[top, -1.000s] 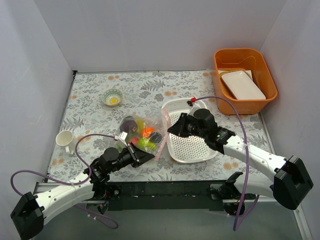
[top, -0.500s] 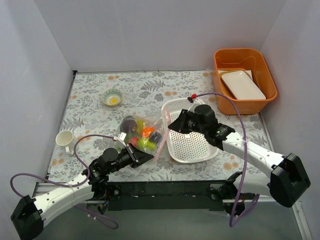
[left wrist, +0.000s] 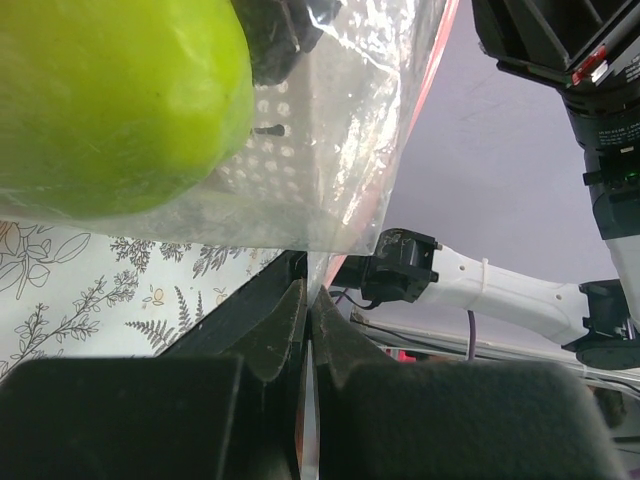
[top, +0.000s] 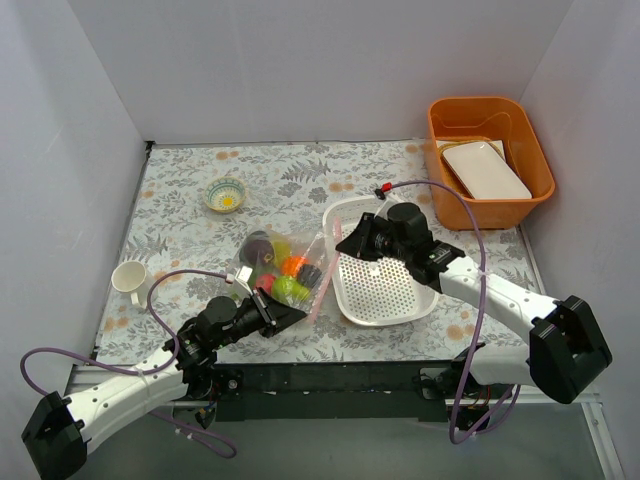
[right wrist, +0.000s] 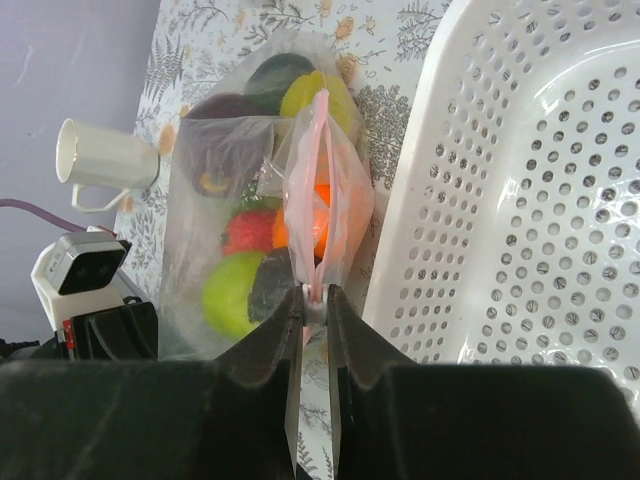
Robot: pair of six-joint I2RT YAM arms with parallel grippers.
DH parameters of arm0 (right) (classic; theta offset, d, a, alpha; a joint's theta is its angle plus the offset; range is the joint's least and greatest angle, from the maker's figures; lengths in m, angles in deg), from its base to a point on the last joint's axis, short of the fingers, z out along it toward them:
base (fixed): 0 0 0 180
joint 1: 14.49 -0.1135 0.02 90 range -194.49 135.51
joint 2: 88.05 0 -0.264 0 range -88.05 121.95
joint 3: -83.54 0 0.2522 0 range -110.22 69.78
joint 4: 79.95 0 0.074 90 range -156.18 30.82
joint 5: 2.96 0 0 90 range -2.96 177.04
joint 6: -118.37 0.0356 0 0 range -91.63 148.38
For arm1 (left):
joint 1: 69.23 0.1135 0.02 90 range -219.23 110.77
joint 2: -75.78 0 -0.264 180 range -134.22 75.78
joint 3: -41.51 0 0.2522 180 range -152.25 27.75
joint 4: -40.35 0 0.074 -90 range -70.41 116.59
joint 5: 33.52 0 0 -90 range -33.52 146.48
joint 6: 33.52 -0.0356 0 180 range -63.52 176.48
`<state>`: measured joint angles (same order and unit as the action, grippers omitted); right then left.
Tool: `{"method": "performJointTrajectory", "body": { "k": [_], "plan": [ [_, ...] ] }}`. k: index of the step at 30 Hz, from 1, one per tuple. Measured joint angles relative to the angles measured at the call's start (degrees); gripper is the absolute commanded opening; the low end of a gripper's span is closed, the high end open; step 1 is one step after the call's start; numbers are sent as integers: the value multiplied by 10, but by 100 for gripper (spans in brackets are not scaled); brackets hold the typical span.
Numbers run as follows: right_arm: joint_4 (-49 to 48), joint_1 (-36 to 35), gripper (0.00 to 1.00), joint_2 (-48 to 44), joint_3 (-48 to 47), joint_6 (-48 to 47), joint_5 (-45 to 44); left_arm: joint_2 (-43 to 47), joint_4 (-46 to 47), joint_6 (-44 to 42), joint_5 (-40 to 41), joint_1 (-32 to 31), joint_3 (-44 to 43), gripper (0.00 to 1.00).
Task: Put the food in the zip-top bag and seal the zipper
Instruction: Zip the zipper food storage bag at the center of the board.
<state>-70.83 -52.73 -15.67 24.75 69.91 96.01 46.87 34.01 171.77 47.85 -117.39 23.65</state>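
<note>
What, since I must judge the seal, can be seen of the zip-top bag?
The zip-top bag is clear, crinkly plastic with a pink zipper along its mouth. It lies on the floral table beside the white basket, holding the food. The right pincer pinches the zipper; the left pincer grips the bag's near edge. Full sealing is unclear.

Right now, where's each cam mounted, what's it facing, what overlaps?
Top external: above and behind the bases, looking down at the table; left arm and right arm show.
Left wrist: low beside the zip-top bag, facing the right arm; own jaws shut on bag plastic.
Right wrist: beside the basket, facing the mug; own jaws pinch the zipper.
Shared: all three show the bag.
</note>
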Motion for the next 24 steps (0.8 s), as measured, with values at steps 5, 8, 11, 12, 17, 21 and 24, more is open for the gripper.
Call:
{"method": "performJointTrajectory", "body": {
  "k": [5,8,11,12,17,21,24],
  "plan": [
    [-16,5,9,1,-2,0,0,7,-9,0,0,0,0,0],
    [-26,7,9,6,-3,0,0,15,-14,0,0,0,0,0],
    [-33,9,9,17,-7,0,0,18,-17,0,0,0,0,0],
    [-35,9,9,20,-8,0,0,18,-19,0,0,0,0,0],
    [-42,12,9,30,-10,0,1,25,-27,0,0,0,0,0],
    [-42,17,9,31,-14,-2,1,29,-30,0,0,0,0,0],
    [-42,21,9,35,-21,-5,2,30,-32,0,0,0,0,0]
  ]
}}
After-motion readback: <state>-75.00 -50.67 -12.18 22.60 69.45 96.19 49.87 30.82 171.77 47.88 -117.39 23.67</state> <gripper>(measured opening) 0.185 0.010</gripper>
